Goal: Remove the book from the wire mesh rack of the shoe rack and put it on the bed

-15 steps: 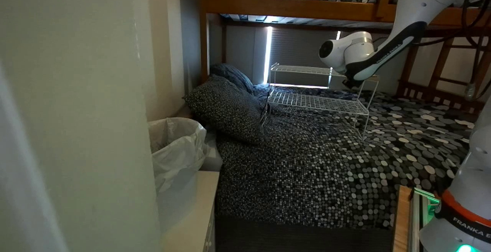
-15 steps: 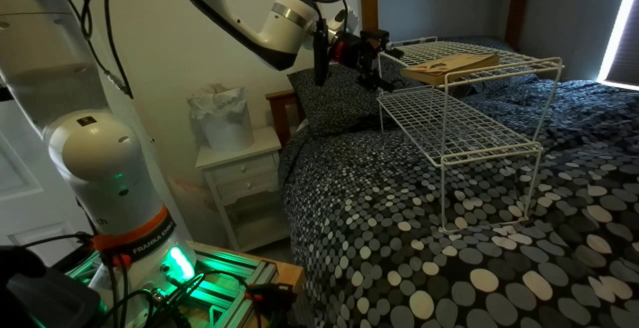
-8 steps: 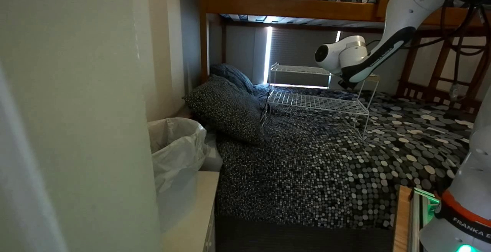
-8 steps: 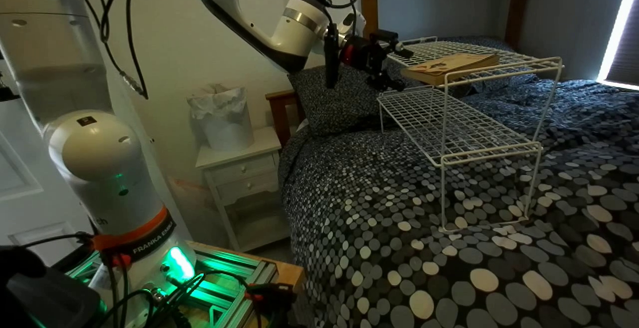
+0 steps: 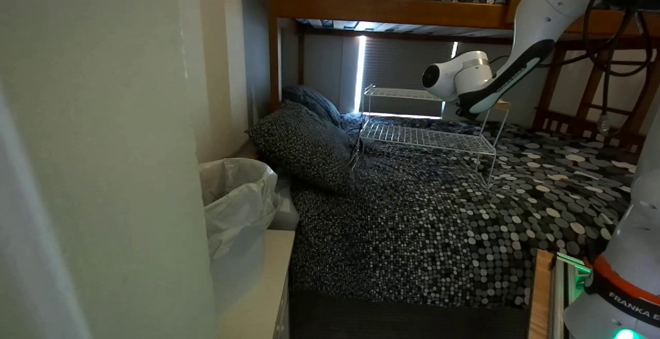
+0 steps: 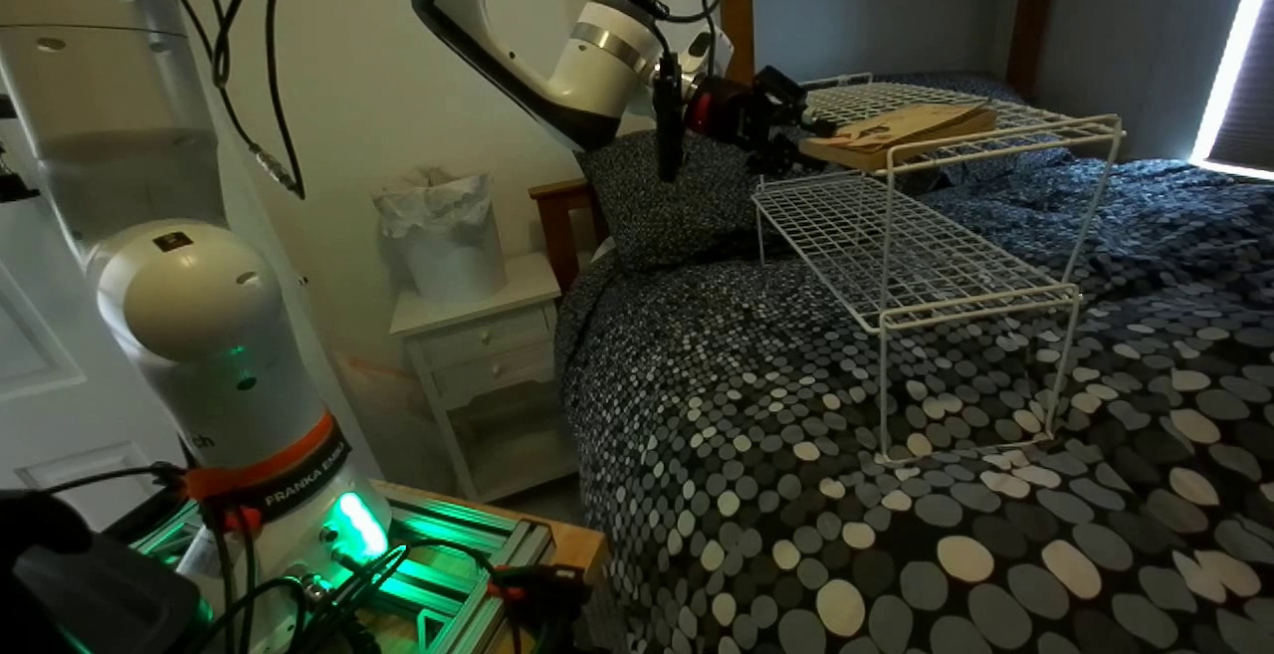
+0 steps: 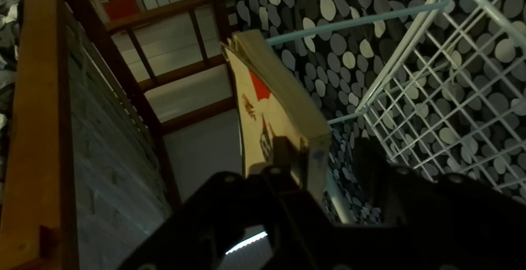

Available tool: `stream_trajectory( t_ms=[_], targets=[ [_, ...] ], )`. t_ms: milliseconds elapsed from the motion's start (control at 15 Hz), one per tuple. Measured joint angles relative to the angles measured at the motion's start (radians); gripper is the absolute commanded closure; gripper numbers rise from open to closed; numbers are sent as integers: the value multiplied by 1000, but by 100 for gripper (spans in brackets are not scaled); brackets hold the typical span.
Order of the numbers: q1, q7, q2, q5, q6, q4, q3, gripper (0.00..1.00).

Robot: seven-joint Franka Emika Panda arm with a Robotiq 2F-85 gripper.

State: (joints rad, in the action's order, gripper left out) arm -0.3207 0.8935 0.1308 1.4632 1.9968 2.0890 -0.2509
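Note:
The tan book (image 6: 896, 136) lies flat on the top wire mesh rack (image 6: 856, 102) of the white shoe rack (image 6: 887, 236), which stands on the speckled bed (image 6: 717, 435). My gripper (image 6: 808, 144) is at the book's near end. In the wrist view the book (image 7: 267, 109) reaches in between the dark fingers. One finger (image 7: 283, 171) is over the printed cover and casts a shadow on it; contact is unclear. The opposite finger (image 7: 370, 155) stands below the book with a visible gap, so the jaws are part-way open. In an exterior view the arm hides most of the book (image 5: 502, 105).
A lower mesh tier (image 6: 926, 246) lies beneath the top one. Pillows (image 5: 304, 145) rest at the bed's head. The wooden bunk frame (image 5: 392, 6) runs overhead. A white-lined bin (image 6: 448, 246) stands on a white nightstand (image 6: 478, 345) beside the bed.
The arm has advanced toward the rack, bringing the gripper to the book's end. Its fingers have drawn closer together. Book and rack have stayed in place.

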Motion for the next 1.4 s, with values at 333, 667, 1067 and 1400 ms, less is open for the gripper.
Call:
stream_trajectory(
  t_ms=[333,667,1067,1400],
  targets=[
    [0,0,0,0,-10,-9,0,64],
    [19,-10,-7,-8,-113,-10,3,33],
    [52,-57,-20,-21,-252,-10,18,35],
    [52,-61,-4,-22,-258,-10,18,28]
  ],
)
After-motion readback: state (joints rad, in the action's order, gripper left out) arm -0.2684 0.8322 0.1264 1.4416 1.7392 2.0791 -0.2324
